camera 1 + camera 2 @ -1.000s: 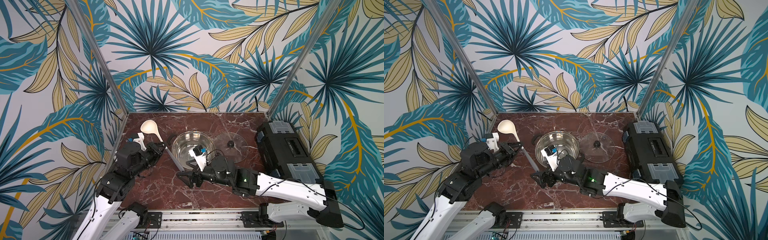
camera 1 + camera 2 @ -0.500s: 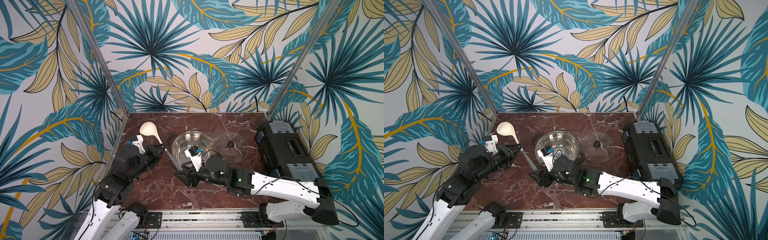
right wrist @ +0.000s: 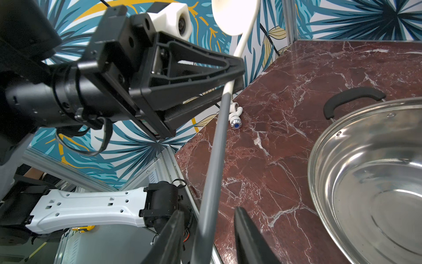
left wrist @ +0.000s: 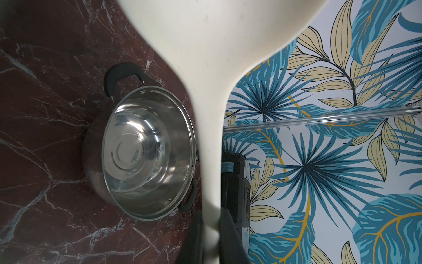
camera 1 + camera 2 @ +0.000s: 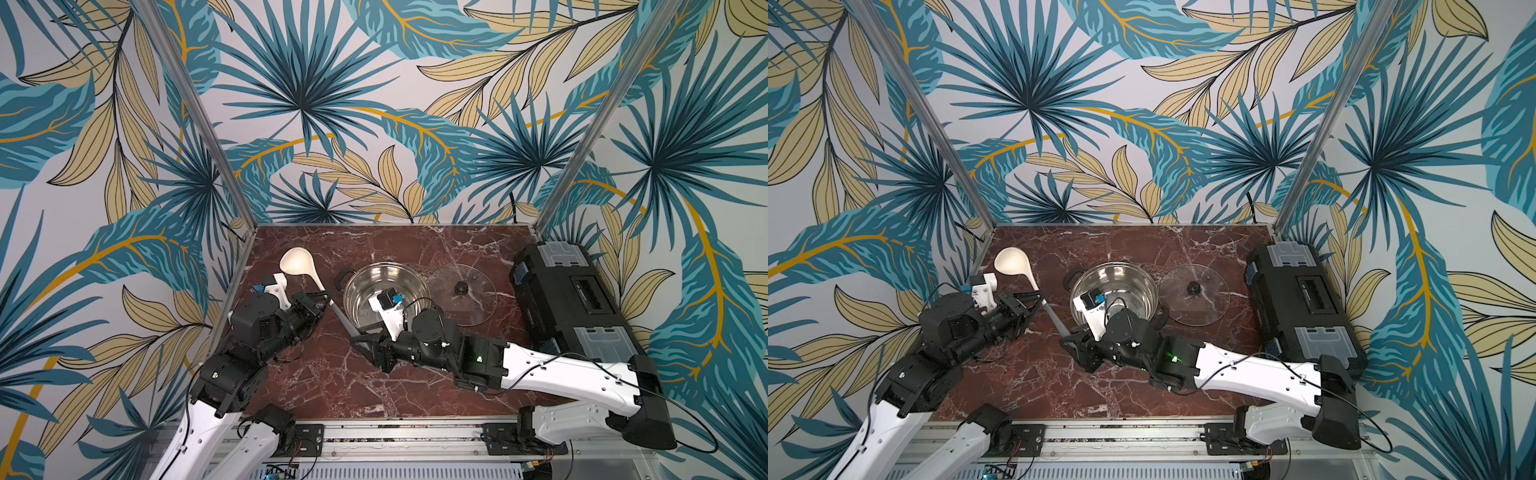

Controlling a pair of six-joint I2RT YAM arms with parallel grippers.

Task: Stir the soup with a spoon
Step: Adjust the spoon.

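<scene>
Polished stainless steel on the pot (image 4: 146, 153), mirror-bright inside, with matt black plastic-looking handles (image 4: 121, 75). Smooth cream-white plastic, faintly satin, on the bowl and neck of the spoon (image 4: 212, 68); matt grey on its slim handle (image 3: 214, 160). Clear glossy glass on the lid (image 5: 461, 293), at 3 o'clock from the pot, topped by a black knob. Glossy red-brown marble pattern with white veins across the table (image 5: 332, 374). Matt black plastic with translucent grey panels on the toolbox (image 5: 569, 299). Brushed aluminium on the frame posts (image 5: 195, 112). Matt printed leaves on the walls (image 5: 374, 104).
</scene>
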